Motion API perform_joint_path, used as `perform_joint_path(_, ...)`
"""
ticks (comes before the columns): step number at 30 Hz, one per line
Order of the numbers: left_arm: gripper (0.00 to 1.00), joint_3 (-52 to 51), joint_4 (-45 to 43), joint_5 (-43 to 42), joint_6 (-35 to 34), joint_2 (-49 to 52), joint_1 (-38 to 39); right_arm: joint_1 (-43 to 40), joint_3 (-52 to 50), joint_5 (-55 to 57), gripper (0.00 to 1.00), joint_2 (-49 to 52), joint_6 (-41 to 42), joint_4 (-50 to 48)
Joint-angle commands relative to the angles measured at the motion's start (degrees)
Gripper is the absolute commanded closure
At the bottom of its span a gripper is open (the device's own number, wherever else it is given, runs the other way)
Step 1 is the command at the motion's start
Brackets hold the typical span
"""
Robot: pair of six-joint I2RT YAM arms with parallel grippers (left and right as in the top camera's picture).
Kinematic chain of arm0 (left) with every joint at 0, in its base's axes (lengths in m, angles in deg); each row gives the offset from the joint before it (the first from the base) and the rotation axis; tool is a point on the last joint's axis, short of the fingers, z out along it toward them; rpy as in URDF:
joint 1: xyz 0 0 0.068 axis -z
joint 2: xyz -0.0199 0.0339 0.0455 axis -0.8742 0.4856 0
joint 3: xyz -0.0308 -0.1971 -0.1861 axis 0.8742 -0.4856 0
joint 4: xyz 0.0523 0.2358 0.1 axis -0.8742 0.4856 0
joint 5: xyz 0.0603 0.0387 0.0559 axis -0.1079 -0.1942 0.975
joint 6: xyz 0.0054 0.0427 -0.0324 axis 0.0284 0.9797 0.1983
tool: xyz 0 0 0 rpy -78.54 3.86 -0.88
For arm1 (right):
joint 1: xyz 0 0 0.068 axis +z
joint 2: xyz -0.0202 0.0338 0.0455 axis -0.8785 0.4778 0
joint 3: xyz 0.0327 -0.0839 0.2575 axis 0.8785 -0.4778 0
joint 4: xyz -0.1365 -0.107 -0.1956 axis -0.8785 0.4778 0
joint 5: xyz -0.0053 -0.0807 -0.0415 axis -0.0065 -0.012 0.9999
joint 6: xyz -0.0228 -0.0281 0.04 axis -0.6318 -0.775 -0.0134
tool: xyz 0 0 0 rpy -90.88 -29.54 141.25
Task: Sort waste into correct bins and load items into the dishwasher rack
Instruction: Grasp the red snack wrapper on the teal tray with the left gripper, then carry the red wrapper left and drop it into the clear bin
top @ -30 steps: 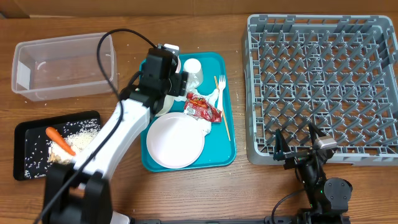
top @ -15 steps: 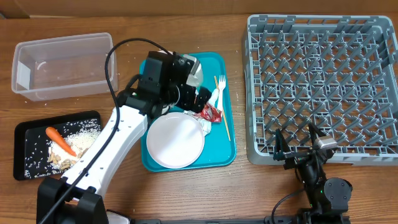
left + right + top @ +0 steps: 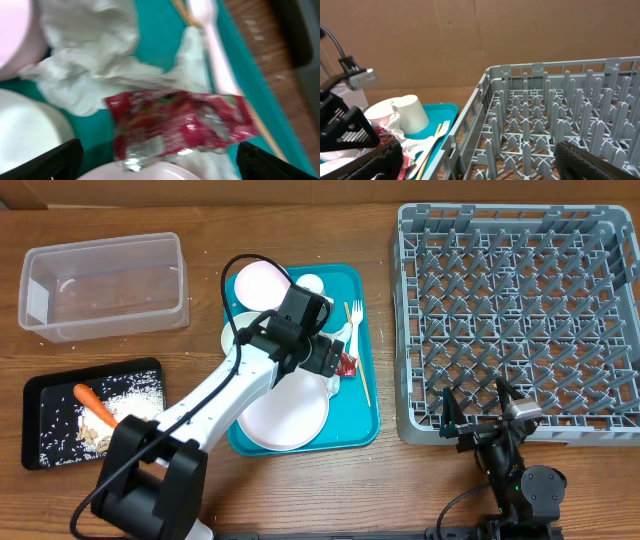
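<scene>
The red snack wrapper (image 3: 180, 125) lies on crumpled white napkins (image 3: 95, 60) on the teal tray, just beyond the plate's rim (image 3: 150, 172). My left gripper (image 3: 157, 165) is open, hovering low with its fingers (image 3: 50, 160) on either side of the wrapper, not touching it. From overhead, the left gripper (image 3: 333, 360) is over the wrapper (image 3: 348, 364). The white fork (image 3: 355, 325), wooden stick (image 3: 363, 375), cup (image 3: 312, 284), bowl (image 3: 262, 285) and plate (image 3: 285, 408) lie on the tray. My right gripper (image 3: 475, 420) is open and empty at the front edge of the grey rack (image 3: 520, 320).
The clear tub (image 3: 105, 285) stands at the back left. The black tray (image 3: 60, 440) at the front left holds the carrot (image 3: 97, 405) and rice. The teal tray (image 3: 372, 415) lies between them and the rack. The right wrist view shows the rack (image 3: 560, 115) and cup (image 3: 410, 112).
My left arm has swung from the bowl at the tray's back toward the right and front, stopping over the red wrapper. The bowl is now uncovered. The right arm has not moved.
</scene>
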Motion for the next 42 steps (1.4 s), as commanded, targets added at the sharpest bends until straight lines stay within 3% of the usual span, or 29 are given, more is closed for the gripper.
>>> perform_joint_path(1, 0.00, 0.5, -0.3, 8.3, -2.5, 2.3, 0.0, 0.3, -0.6, 0.1, 0.00, -0.6, -0.4, -0.3)
perform_joint_path(12, 0.03, 0.5, -2.7, -2.8, -2.3, 6.9, 0.0, 0.3, -0.6, 0.1, 0.00, -0.6, -0.4, -0.3)
perform_joint_path(18, 0.47, 0.6, -3.8, -2.3, -2.3, 6.9, 0.0, 0.3, -0.6, 0.1, 0.00, -0.6, -0.4, -0.3)
perform_joint_path(21, 0.49, 1.3, -3.1, -1.6, -2.4, 6.5, 0.0, 0.3, -0.6, 0.1, 0.00, -0.6, -0.4, -0.3)
perform_joint_path(22, 0.56, 1.7, -2.7, -1.6, -2.5, 6.2, 0.0, 0.3, -0.6, 0.1, 0.00, -0.6, -0.4, -0.3)
perform_joint_path(25, 0.96, 4.0, -0.2, -1.5, -2.5, 4.4, 0.0, 0.3, -0.6, 0.1, 0.00, -0.6, -0.4, -0.3)
perform_joint_path(42, 0.96, 18.1, 12.2, 0.5, -3.0, -9.7, -1.6, 0.3, -0.6, 0.1, 0.00, -0.6, -0.4, -0.3)
